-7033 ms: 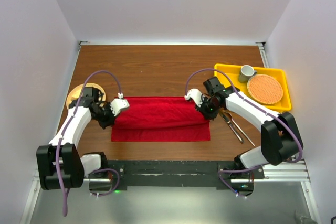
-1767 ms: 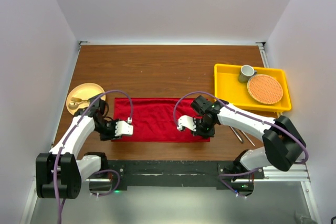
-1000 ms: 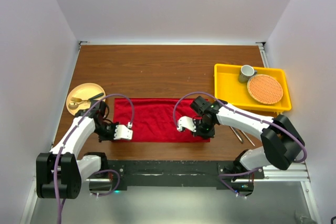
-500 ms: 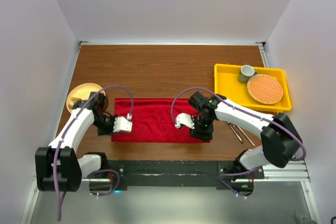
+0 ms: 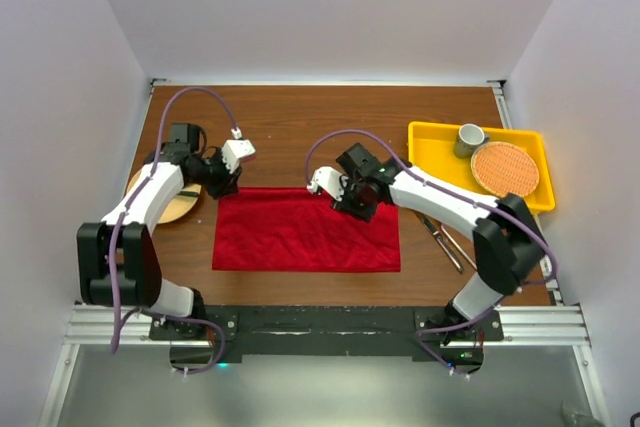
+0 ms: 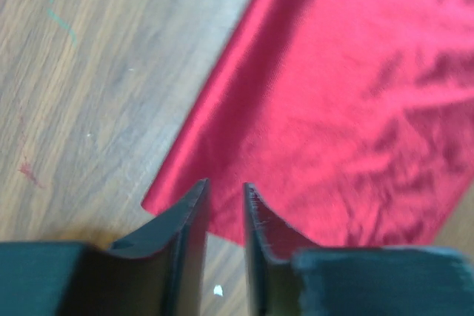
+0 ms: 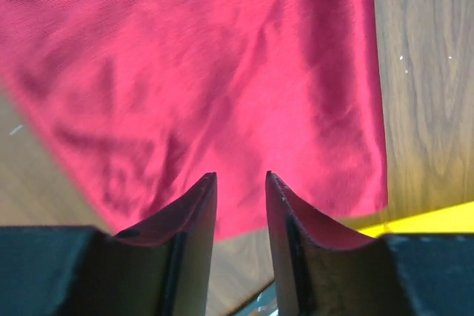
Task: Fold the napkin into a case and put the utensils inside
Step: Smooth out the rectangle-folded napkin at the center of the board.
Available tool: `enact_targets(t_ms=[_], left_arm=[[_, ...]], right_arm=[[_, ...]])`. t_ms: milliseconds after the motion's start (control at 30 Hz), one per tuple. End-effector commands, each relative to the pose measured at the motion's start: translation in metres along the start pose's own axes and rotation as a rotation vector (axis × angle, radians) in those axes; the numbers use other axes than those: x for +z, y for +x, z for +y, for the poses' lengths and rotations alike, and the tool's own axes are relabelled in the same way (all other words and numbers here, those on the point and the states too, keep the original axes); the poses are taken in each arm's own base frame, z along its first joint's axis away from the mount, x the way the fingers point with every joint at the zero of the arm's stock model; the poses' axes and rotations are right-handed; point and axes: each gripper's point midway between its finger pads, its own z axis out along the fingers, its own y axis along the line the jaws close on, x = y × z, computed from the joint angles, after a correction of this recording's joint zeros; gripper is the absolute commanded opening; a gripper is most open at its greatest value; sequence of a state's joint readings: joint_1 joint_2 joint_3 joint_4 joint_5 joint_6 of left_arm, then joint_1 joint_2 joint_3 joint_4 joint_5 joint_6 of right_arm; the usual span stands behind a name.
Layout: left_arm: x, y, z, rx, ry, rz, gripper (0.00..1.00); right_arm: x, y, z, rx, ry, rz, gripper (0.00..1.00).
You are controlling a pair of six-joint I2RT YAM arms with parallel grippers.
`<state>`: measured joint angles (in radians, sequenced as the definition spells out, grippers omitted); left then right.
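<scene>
Now our left gripper (image 6: 224, 186) and right gripper (image 7: 241, 177), jaws apart and empty, hang over the far long edge of the napkin (image 5: 305, 230), one toward each end

Quick count: 1 red napkin (image 5: 305, 232), 2 silver utensils (image 5: 450, 253) showing, 1 yellow tray (image 5: 425, 162), 1 grey mug (image 5: 471, 137), 1 orange woven mat (image 5: 505, 169), 1 tan plate (image 5: 183, 209).

Flat red napkin (image 5: 305, 230), utensils (image 5: 447, 245) seemingly alongside
</scene>
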<state>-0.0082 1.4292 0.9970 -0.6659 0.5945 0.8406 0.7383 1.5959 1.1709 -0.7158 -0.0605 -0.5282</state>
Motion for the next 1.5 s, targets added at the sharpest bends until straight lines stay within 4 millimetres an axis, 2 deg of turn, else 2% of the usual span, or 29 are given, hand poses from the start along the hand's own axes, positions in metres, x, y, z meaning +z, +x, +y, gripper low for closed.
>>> enact_targets(t_ms=[0, 100, 167, 300, 400, 467, 500, 533, 733, 867, 1267, 1467], left_arm=[[0.014, -0.021, 0.024, -0.102, -0.077, -0.048, 0.24], [0.027, -0.01, 0.026, -0.139, -0.096, -0.023, 0.21], [0.031, -0.005, 0.028, -0.15, -0.101, -0.013, 0.24], [0.031, -0.012, 0.03, -0.137, -0.08, -0.019, 0.34], [0.033, -0.017, 0.038, -0.13, -0.079, -0.018, 0.36], [0.04, -0.011, 0.037, -0.135, -0.042, 0.013, 0.37], [0.04, -0.015, 0.042, -0.107, -0.035, 0.014, 0.39], [0.043, -0.011, 0.041, -0.111, -0.017, 0.034, 0.4], [0.055, 0.001, 0.051, -0.072, 0.025, 0.101, 0.43], [0.063, 0.007, 0.053, -0.074, 0.053, 0.128, 0.43], [0.072, 0.033, 0.052, -0.059, 0.059, 0.204, 0.41], [0.075, 0.036, 0.058, -0.05, 0.04, 0.216, 0.32]], right_arm=[[0.015, -0.025, -0.035, 0.058, 0.14, -0.044, 0.34], [0.03, -0.029, -0.043, 0.07, 0.163, -0.03, 0.33], [0.036, -0.032, -0.044, 0.074, 0.154, -0.03, 0.33], [0.027, -0.047, -0.053, 0.074, 0.127, -0.076, 0.36], [0.022, -0.051, -0.064, 0.083, 0.086, -0.098, 0.38], [0.018, -0.045, -0.079, 0.104, 0.068, -0.086, 0.4], [0.022, -0.042, -0.08, 0.085, 0.039, -0.075, 0.4], [0.022, -0.035, -0.088, 0.09, 0.038, -0.06, 0.41], [0.031, -0.008, -0.106, 0.012, 0.015, 0.019, 0.43], [0.041, 0.003, -0.102, -0.003, -0.045, 0.053, 0.44], [0.065, 0.014, -0.102, -0.031, -0.061, 0.094, 0.44], [0.064, 0.017, -0.109, -0.039, -0.048, 0.104, 0.43]])
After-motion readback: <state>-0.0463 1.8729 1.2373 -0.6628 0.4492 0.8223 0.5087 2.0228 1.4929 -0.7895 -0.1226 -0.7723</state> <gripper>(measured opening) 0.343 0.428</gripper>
